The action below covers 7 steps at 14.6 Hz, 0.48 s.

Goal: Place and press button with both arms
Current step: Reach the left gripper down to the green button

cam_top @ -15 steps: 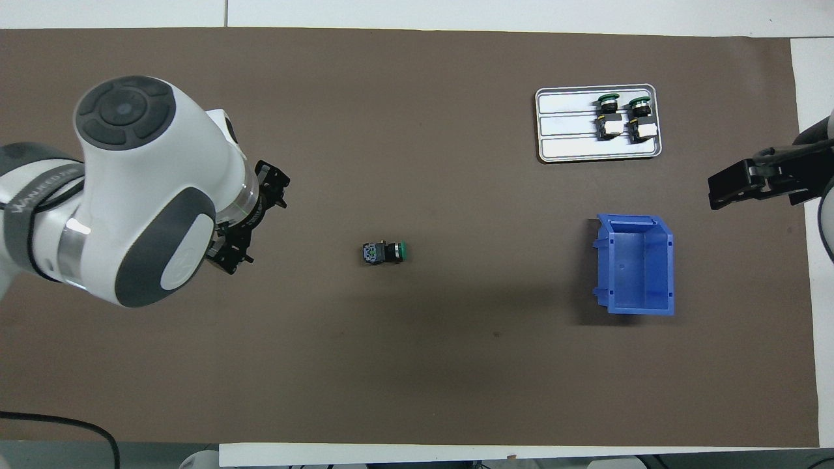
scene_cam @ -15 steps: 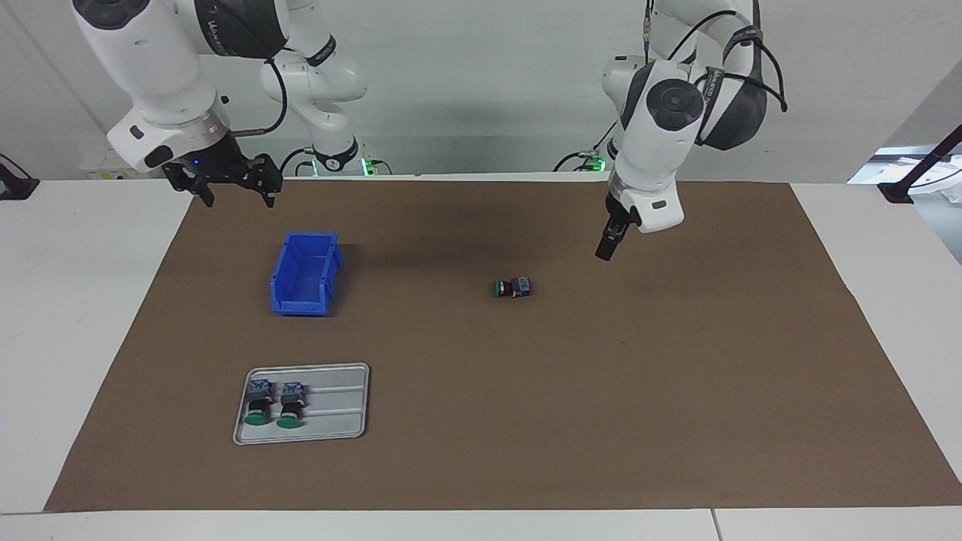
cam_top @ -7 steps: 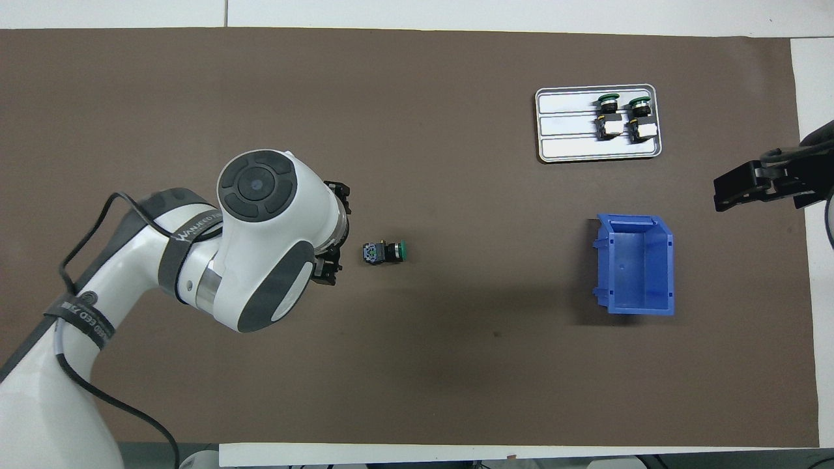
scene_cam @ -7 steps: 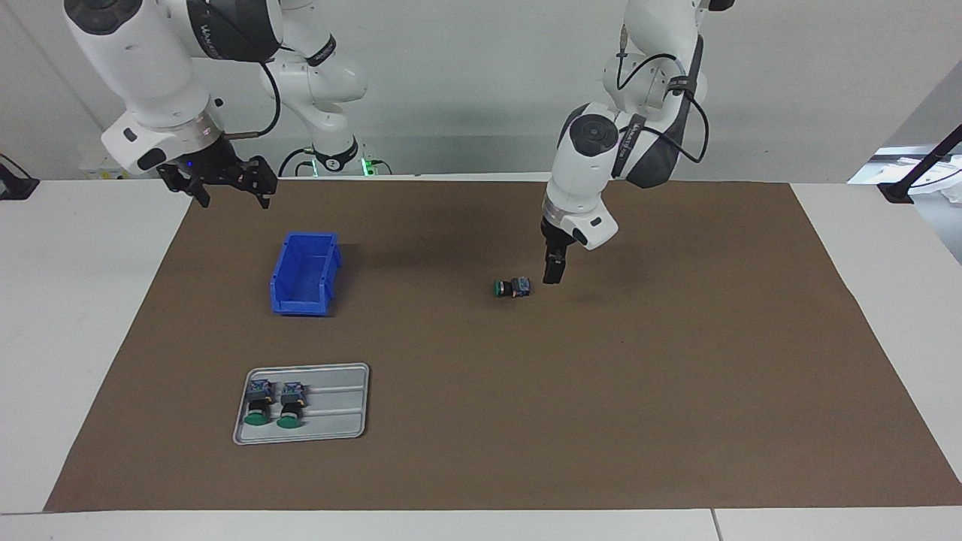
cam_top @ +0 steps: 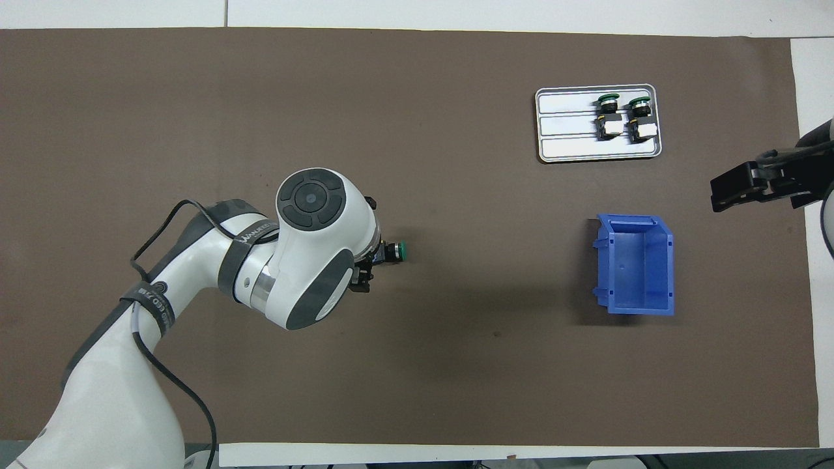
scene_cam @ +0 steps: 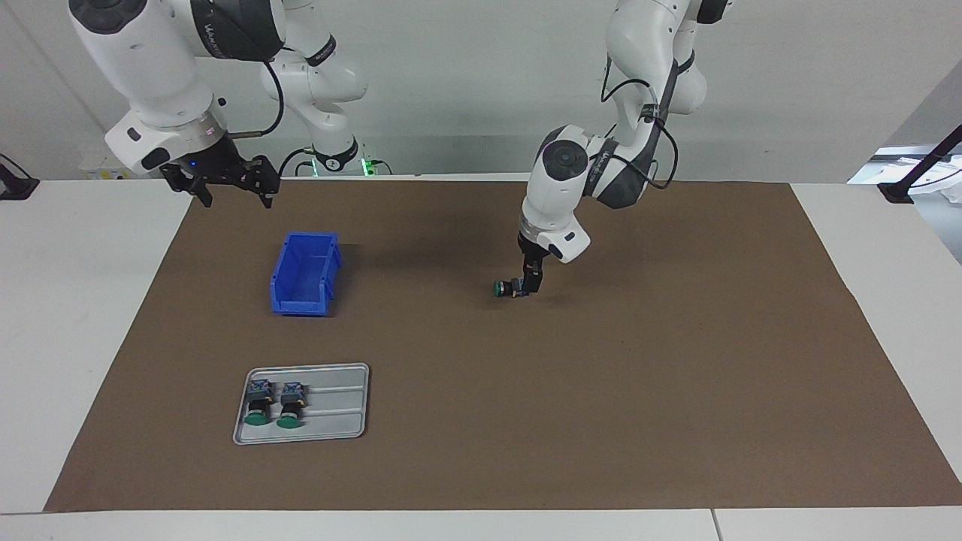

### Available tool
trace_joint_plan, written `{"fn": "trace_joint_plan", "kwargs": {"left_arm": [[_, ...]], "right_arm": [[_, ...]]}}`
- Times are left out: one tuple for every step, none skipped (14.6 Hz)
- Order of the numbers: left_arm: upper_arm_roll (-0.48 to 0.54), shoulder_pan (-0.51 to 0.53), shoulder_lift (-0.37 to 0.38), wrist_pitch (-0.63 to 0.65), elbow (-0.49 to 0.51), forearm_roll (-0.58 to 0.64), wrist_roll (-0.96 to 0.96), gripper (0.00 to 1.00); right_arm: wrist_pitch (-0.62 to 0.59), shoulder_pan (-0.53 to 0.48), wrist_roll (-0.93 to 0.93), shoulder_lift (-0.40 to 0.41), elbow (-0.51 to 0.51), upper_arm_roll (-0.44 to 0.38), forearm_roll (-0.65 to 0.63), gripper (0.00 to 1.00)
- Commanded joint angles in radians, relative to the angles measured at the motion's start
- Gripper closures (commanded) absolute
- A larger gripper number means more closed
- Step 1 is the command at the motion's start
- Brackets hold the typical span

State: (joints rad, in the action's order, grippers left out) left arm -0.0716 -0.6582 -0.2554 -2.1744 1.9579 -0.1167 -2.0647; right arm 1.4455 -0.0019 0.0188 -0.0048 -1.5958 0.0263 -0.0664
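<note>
Left gripper (scene_cam: 530,288) at button (scene_cam: 505,288); cap toward blue bin (scene_cam: 304,273).

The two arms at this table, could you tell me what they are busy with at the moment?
The left gripper is down at the terminal end of the button lying on its side mid-mat; whether it has gripped it is unclear. The right gripper waits in the air near the blue bin, which is empty. Two more buttons lie side by side in the metal tray, which sits farther from the robots than the bin.
</note>
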Motion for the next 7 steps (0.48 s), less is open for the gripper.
{"fn": "trace_joint_plan", "kwargs": {"left_arm": [[0.016,-0.029,-0.045,-0.027,-0.050,-0.011,-0.064,0.01],[0.016,-0.037,-0.070,-0.042,-0.057,-0.009,-0.075,0.01],[0.016,-0.050,-0.083,-0.047,-0.056,-0.009,-0.077,0.01],[0.016,-0.054,-0.085,-0.048,-0.057,-0.009,-0.084,0.01],[0.016,-0.055,-0.090,-0.056,-0.057,-0.009,-0.095,0.01],[0.018,-0.055,-0.100,-0.067,-0.057,-0.009,-0.097,0.02],[0.018,-0.055,-0.113,-0.073,-0.056,-0.008,-0.097,0.02]], "right_arm": [[0.018,-0.007,-0.022,-0.024,-0.030,0.003,0.010,0.00],[0.018,-0.007,-0.022,-0.024,-0.030,0.003,0.010,0.00],[0.018,-0.009,-0.022,-0.024,-0.030,0.003,0.010,0.00],[0.018,-0.009,-0.022,-0.024,-0.030,0.003,0.010,0.00],[0.018,-0.009,-0.022,-0.024,-0.030,0.003,0.010,0.00],[0.018,-0.009,-0.022,-0.024,-0.030,0.003,0.010,0.00],[0.018,-0.009,-0.022,-0.024,-0.030,0.003,0.010,0.00]]}}
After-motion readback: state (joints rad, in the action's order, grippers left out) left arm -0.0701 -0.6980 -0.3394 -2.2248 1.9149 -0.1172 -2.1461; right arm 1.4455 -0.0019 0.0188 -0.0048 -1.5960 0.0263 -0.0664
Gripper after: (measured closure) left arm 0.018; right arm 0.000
